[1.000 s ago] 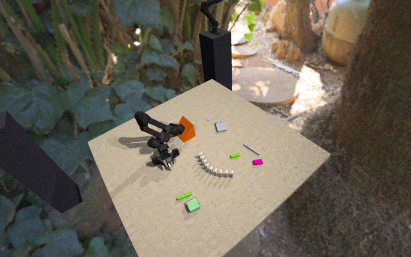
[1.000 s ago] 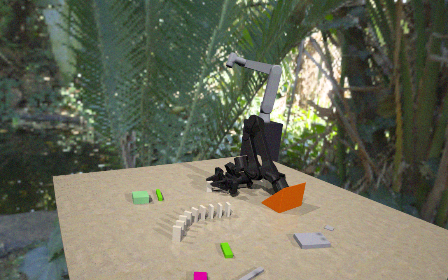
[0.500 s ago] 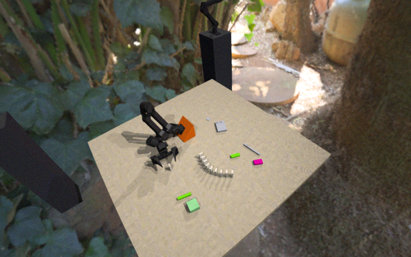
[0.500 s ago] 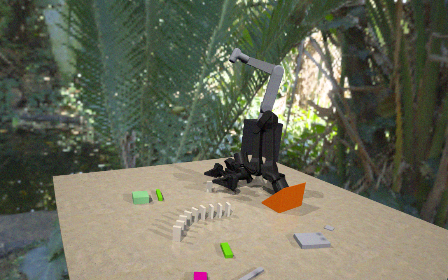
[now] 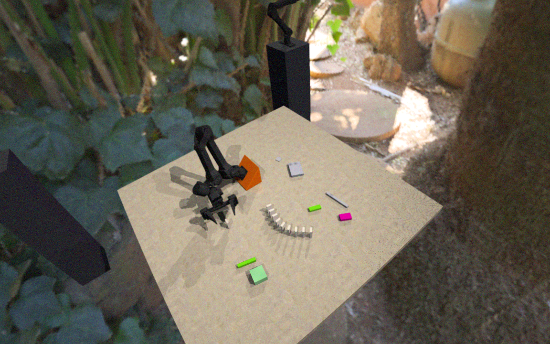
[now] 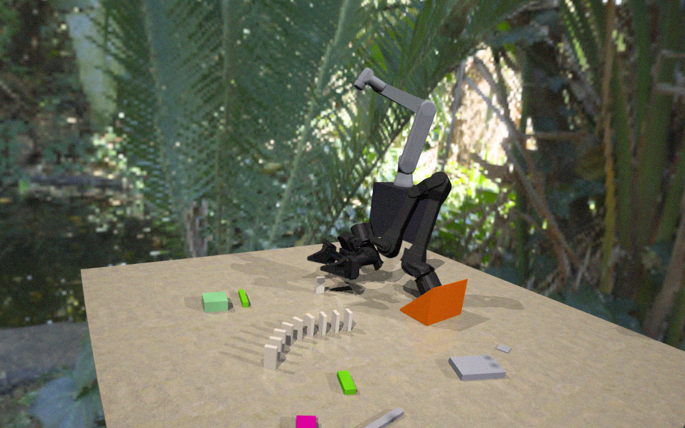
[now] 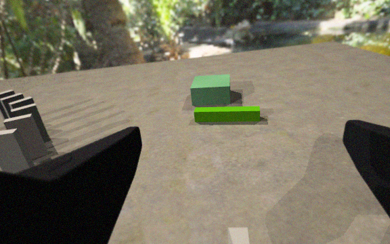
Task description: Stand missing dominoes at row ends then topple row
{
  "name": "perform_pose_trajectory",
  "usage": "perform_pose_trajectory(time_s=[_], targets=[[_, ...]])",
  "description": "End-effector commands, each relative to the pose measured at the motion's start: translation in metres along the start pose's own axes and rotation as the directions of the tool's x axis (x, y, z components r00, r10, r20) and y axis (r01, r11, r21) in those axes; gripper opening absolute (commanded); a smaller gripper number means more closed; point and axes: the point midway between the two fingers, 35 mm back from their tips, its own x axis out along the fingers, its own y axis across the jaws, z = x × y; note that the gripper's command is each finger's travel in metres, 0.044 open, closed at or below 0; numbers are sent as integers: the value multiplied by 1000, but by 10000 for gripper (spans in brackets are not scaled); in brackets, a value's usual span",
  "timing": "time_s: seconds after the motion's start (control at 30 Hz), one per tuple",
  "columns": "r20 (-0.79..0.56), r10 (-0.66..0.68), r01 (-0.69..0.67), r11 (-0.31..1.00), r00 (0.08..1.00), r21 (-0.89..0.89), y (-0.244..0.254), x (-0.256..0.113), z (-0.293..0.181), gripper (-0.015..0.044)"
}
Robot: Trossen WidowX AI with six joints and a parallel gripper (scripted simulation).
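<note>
A curved row of several cream dominoes stands upright; one end domino (image 5: 311, 232) (image 6: 270, 356) is farthest from the arm, the other end domino (image 5: 269, 208) (image 6: 348, 320) is nearer the orange wedge. Part of the row shows at the left of the wrist view. A single domino (image 5: 226, 221) (image 6: 320, 285) (image 7: 238, 235) stands upright apart from the row, on the arm's side; only its top shows in the wrist view. My gripper (image 5: 225, 218) (image 6: 316, 263) (image 7: 238, 133) is wide open and empty, its fingertips above and around that domino, apparently not touching it.
An orange wedge (image 5: 249, 173) (image 6: 440, 304) stands beside the arm. A mint block (image 5: 258, 274) (image 6: 214, 302) (image 7: 210, 91) and a green bar (image 5: 246, 262) (image 6: 243, 298) (image 7: 227, 115) lie ahead. Another green bar (image 5: 314, 208) (image 6: 346, 381), a magenta block (image 5: 344, 217) and grey pieces lie beyond the row.
</note>
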Motion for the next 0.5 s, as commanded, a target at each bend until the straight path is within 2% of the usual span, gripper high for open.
perform_pose_trajectory(time_s=[0.0, 0.1, 0.2, 0.37, 0.47], targets=[[-70, 58, -55, 998, 996, 44, -7, 35, 4, 440], [-187, 131, -119, 990, 974, 77, -1, 60, 0, 440], [-355, 231, -209, 973, 906, 98, 13, 77, -9, 440], [-638, 357, -432, 901, 683, 41, 38, 74, -19, 440], [-731, 339, -531, 847, 592, -37, 37, 75, -12, 440]])
